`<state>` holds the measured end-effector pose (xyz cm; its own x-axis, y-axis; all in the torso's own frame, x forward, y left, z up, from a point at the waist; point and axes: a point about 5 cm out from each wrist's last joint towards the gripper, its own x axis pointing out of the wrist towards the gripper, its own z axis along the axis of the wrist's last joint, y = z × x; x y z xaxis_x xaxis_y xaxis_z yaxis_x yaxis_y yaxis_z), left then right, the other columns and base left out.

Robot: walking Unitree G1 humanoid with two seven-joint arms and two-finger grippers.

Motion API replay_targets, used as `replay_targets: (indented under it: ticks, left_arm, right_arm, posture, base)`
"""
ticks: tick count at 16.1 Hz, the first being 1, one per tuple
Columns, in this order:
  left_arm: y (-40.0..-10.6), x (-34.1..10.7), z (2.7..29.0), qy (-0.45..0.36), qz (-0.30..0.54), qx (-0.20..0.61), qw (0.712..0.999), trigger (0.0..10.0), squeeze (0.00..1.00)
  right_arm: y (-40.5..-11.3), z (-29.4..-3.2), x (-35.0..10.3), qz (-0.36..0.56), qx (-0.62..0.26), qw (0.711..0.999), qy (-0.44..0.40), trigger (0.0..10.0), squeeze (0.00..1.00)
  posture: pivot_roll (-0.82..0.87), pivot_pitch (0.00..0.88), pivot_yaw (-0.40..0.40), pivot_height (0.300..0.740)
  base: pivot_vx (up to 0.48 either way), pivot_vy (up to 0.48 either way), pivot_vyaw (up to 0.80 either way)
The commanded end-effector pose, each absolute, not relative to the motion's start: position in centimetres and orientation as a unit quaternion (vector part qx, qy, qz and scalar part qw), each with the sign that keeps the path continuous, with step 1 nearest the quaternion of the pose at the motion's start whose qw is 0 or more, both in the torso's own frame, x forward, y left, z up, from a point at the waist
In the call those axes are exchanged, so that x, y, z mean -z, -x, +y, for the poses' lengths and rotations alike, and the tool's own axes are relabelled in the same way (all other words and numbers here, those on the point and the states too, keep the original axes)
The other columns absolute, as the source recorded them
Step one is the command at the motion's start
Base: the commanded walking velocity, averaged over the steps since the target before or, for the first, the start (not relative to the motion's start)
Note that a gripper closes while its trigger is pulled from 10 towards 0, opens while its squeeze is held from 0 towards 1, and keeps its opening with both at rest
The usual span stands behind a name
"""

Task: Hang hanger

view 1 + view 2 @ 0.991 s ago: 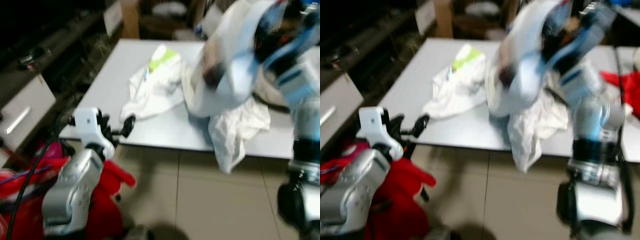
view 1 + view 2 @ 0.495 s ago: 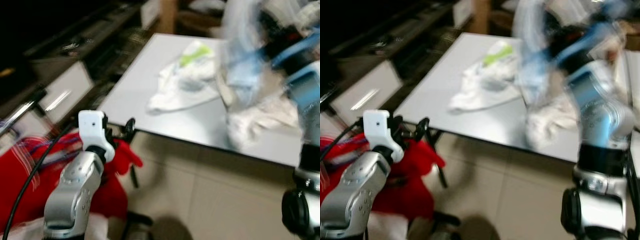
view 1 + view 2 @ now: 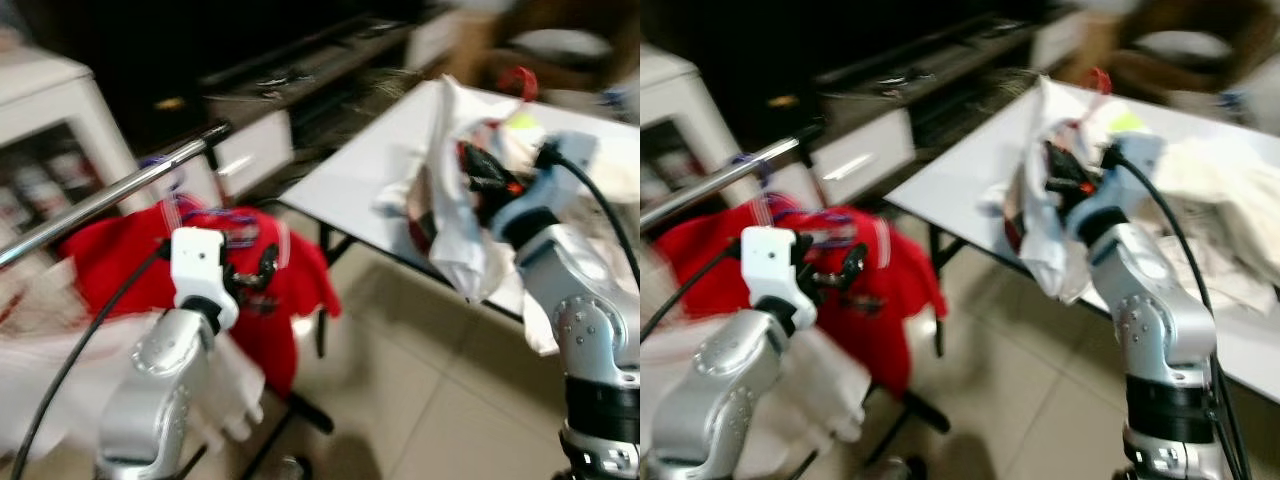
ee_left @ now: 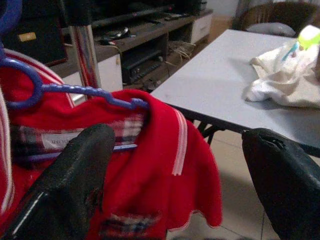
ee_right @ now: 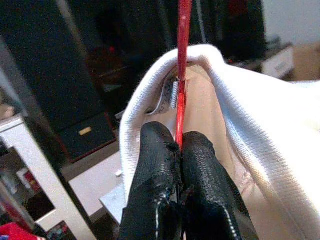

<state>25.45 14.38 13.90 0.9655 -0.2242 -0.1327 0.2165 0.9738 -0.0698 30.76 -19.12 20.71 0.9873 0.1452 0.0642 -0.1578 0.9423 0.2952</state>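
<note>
Stretching across the right of the room, a pale counter (image 3: 370,170) carries a heap of white cloth (image 4: 285,80) with a yellow-green patch on it. To the left, a silver clothes rail (image 3: 110,195) slants up out of the dark, with a red garment (image 3: 250,290) hanging from it on a blue hanger (image 4: 75,92) whose hook curls beside the rail's post. Pale garments (image 3: 60,370) hang blurred at the rail's near end. Behind all this stand a white cabinet (image 3: 50,130) and a low dark shelf unit (image 3: 300,70), and the floor (image 3: 420,390) is beige tile.

Raised over the counter's near edge, the right hand (image 5: 181,147) has its two black fingers (image 5: 155,165) pressed tightly together on the thin red hanger (image 5: 182,60), which rises straight up between them. A white shirt (image 5: 260,145) is draped on that hanger, its collar looping around the red stem just above the fingertips and its body falling down past the silver forearm. The hanger's red hook (image 3: 518,80) pokes up above the shirt, well apart from the rail.

Lower and nearer the rail, the left hand (image 4: 180,175) hovers just in front of the red garment with its fingers (image 4: 75,170) spread wide apart and nothing between them.
</note>
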Motion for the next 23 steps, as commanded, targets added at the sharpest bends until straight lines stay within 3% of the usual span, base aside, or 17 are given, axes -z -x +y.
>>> replay_targets:
  ticks: [1, 4, 12, 15, 16, 17, 18, 20, 22, 23]
  left_arm:
    - [-25.6, -14.0, 14.2, 0.02, 0.067, 0.113, 0.991, 10.0, 0.0]
    - [-25.7, -13.9, 13.9, 0.02, 0.065, 0.113, 0.991, 10.0, 0.0]
    - [-26.1, -13.8, 14.3, 0.027, 0.067, 0.084, 0.994, 10.0, 0.0]
    - [-26.5, -13.6, 14.3, 0.03, 0.074, 0.077, 0.994, 10.0, 0.0]
    - [-26.6, -13.6, 14.2, 0.031, 0.074, 0.078, 0.994, 10.0, 0.0]
    - [-26.6, -13.7, 14.2, 0.032, 0.073, 0.079, 0.994, 10.0, 0.0]
    - [-26.7, -14.0, 14.4, 0.031, 0.066, 0.076, 0.994, 10.0, 0.0]
    - [-26.7, -14.6, 14.9, 0.038, 0.054, 0.062, 0.996, 10.0, 0.0]
    - [-26.7, -14.5, 15.1, 0.038, 0.055, 0.058, 0.996, 10.0, 0.0]
    - [-26.6, -14.4, 15.1, 0.033, 0.057, 0.061, 0.996, 10.0, 0.0]
  right_arm:
    - [-30.9, -19.9, -20.7, -0.026, -0.049, 0.988, -0.144, 10.0, 0.0]
    - [-31.4, -19.9, -21.3, -0.038, -0.055, 0.988, -0.138, 10.0, 0.0]
    - [-31.3, -18.1, -19.6, -0.002, -0.085, 0.989, -0.122, 10.0, 0.0]
    - [-33.4, -20.0, -20.7, -0.013, -0.069, 0.995, -0.07, 10.0, 0.0]
    - [-34.7, -21.7, -22.6, -0.039, -0.052, 0.997, -0.047, 10.0, 0.0]
    - [-36.4, -24.8, -29.0, -0.131, -0.024, 0.99, -0.039, 10.0, 0.0]
    - [-35.5, -25.7, -37.6, -0.257, -0.048, 0.965, -0.021, 10.0, 0.0]
    - [-31.8, -25.5, -46.2, -0.385, -0.093, 0.917, -0.037, 10.0, 0.0]
    - [-31.0, -24.8, -46.9, -0.394, -0.14, 0.906, -0.059, 10.0, 0.0]
    - [-31.8, -23.0, -43.7, -0.343, -0.206, 0.915, -0.052, 10.0, 0.0]
  posture:
    - [-0.06, 0.0, 0.05, 0.74]
    - [-0.07, 0.0, 0.047, 0.74]
    - [-0.07, 0.0, 0.041, 0.74]
    - [-0.07, 0.0, 0.047, 0.74]
    - [-0.07, 0.0, 0.048, 0.74]
    - [-0.07, 0.0, 0.051, 0.74]
    - [-0.05, 0.0, 0.042, 0.74]
    - [-0.05, 0.0, 0.041, 0.74]
    - [-0.04, 0.0, 0.036, 0.74]
    - [-0.04, 0.0, 0.042, 0.74]
  base:
    - [0.0, -0.255, 0.0]
    - [0.0, -0.08, 0.0]
    - [0.0, -0.398, 0.0]
    - [0.0, 0.0, 0.0]
    - [0.0, 0.0, 0.0]
    - [0.0, 0.0, 0.0]
    - [0.0, 0.0, 0.0]
    - [0.0, 0.0, 0.0]
    - [0.0, 0.0, 0.0]
    - [0.0, 0.0, 0.0]
